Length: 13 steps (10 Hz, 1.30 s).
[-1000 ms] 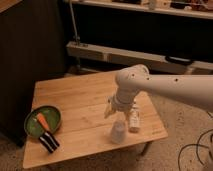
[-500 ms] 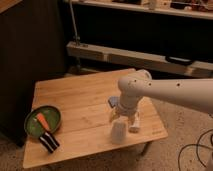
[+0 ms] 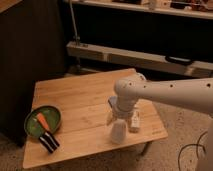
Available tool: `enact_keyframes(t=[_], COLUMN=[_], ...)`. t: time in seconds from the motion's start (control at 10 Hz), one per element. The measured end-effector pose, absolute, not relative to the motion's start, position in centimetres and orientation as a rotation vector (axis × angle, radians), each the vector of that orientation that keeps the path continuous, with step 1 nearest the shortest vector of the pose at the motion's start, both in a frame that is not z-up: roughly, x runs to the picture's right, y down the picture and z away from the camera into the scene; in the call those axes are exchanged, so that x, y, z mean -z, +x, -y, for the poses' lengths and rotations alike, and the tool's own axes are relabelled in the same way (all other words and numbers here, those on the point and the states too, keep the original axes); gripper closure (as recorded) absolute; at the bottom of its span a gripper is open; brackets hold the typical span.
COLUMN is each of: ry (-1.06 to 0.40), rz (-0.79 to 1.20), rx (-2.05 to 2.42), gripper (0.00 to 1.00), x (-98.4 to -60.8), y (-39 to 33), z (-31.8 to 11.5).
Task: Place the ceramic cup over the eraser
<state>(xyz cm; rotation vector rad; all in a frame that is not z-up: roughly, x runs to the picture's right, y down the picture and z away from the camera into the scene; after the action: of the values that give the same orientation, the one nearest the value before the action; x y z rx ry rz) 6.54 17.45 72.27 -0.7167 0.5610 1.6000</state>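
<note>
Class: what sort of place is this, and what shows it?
Likely a robotics lab: white robot arm, its gripper at the white ceramic cup, on a low wooden table, metal shelving behind.

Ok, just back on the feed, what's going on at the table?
The arm's tool is down at the ceramic cup, which stands by the table's near edge, right of centre in view, beside a white bottle. The eraser lies at the near left corner, next to a green plate holding a carrot. The cup is not over it yet.
</note>
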Motion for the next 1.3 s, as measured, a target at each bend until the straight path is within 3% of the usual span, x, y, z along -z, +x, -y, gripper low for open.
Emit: enact_keyframes(t=[0.5,0.6,1.1,1.3], ry=[-0.745,-0.752,-0.806,-0.799], rz=[-0.585,-0.587,-0.594,-0.594], rx=[-1.607,-1.606,-1.585,-1.560], gripper=[0.36,0.41,0.95,1.00], x=[-73.1,-73.3,-73.4,-72.5], y=[6.6,6.5,5.6,4.5], z=[-18.2,-18.4,-18.1,-17.1])
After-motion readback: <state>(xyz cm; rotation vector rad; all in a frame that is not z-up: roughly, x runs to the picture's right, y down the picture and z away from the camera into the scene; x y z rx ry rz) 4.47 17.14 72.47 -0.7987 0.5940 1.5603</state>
